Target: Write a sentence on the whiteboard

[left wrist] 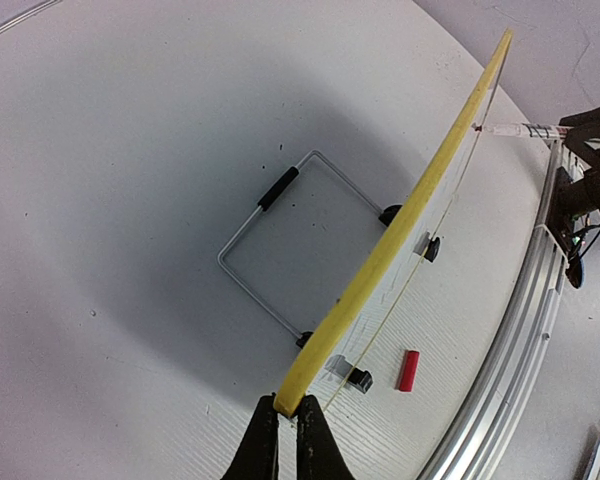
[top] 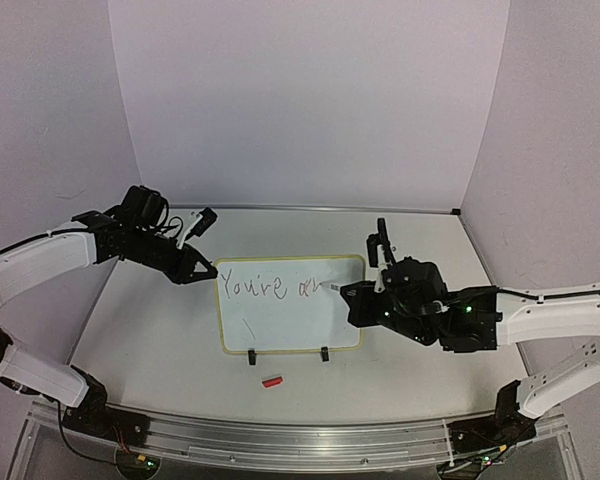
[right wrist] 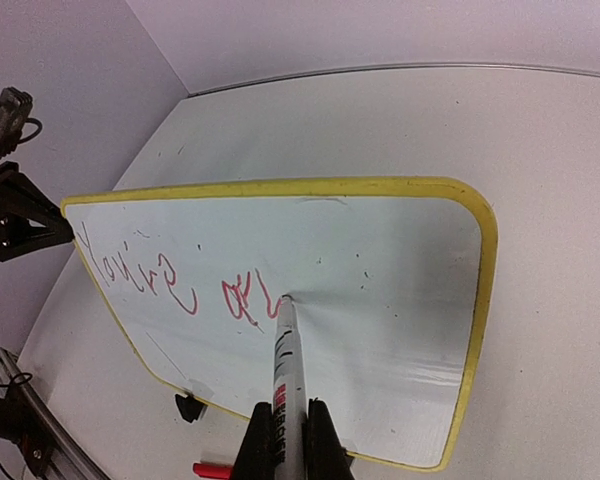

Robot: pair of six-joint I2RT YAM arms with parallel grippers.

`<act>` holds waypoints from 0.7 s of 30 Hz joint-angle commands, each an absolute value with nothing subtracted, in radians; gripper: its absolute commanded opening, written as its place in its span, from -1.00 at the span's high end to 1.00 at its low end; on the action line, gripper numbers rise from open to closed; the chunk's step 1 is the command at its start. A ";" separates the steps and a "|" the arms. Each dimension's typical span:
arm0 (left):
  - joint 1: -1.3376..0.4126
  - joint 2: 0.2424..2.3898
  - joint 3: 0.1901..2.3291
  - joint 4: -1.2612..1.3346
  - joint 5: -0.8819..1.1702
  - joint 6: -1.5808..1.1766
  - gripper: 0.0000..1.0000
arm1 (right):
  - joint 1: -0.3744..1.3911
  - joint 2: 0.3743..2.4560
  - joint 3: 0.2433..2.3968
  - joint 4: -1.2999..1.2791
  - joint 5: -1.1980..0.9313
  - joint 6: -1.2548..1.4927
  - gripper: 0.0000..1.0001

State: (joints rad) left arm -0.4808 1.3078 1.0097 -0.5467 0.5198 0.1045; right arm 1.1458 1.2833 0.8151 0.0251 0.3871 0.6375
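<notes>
Whiteboard (top: 280, 325) mid-table (top: 150, 330), tilted up on 2 black clip feet (top: 253, 356); wire stand (left wrist: 278, 188) lies flat behind it. L gripper (left wrist: 288, 440) pinched shut on its yellow left edge. R gripper (right wrist: 285, 420) clamped on marker (right wrist: 283, 360), tip touching board just after the sentence (right wrist: 160, 280). Reads "You're", then an "a" + unclear stroke. Red cap (top: 271, 381) in front, near feet. R arm covers board's right edge from top. Open table behind + left; rail (top: 280, 430) along near edge.
</notes>
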 commanded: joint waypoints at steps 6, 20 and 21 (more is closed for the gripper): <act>-0.489 1.335 1.023 -0.597 0.493 0.125 1.00 | 1.144 1.260 0.786 -0.030 0.418 0.686 1.00; -0.489 1.330 1.022 -0.597 0.493 0.124 1.00 | 1.143 1.254 0.784 -0.032 0.388 0.696 1.00; -0.489 1.330 1.021 -0.597 0.493 0.124 1.00 | 1.143 1.244 0.785 -0.032 0.387 0.693 1.00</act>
State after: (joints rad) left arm -0.4808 1.3106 1.0122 -0.5476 0.5198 0.1043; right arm 1.1461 1.2704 0.7841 -0.0101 0.3686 0.6898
